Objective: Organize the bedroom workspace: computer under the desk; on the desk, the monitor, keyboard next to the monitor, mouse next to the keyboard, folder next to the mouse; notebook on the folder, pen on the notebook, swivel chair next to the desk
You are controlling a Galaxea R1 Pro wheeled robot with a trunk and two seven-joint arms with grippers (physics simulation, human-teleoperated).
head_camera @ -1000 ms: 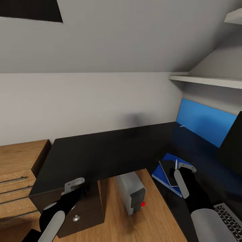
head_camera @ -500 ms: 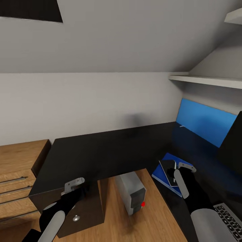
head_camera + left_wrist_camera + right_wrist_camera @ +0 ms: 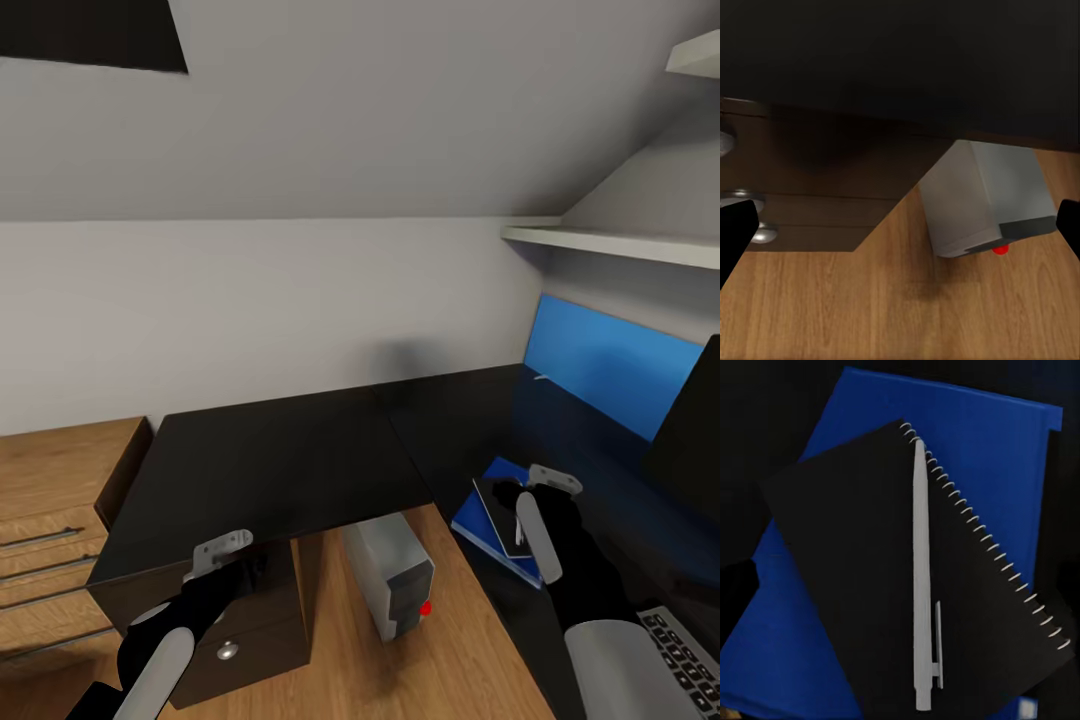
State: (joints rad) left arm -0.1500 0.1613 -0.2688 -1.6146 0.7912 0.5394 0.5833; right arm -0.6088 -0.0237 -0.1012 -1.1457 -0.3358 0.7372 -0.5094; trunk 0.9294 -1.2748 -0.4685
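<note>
Pen [image 3: 920, 585] lay flat on the black spiral notebook [image 3: 900, 577], which sat askew on the blue folder [image 3: 975, 442], so your stack on the desk [image 3: 290, 450] looked finished. Your right gripper [image 3: 538, 490] hung just above it; I couldn't tell whether its jaws were apart. Your left gripper [image 3: 222, 553] stood open by the drawer unit [image 3: 810, 187], holding nothing. Beyond it, the computer [image 3: 390, 575] sat beneath the desk. Keyboard [image 3: 680, 645] rested near you, monitor [image 3: 690, 430] farther back. Judging from this, the swivel chair remained to place.
</note>
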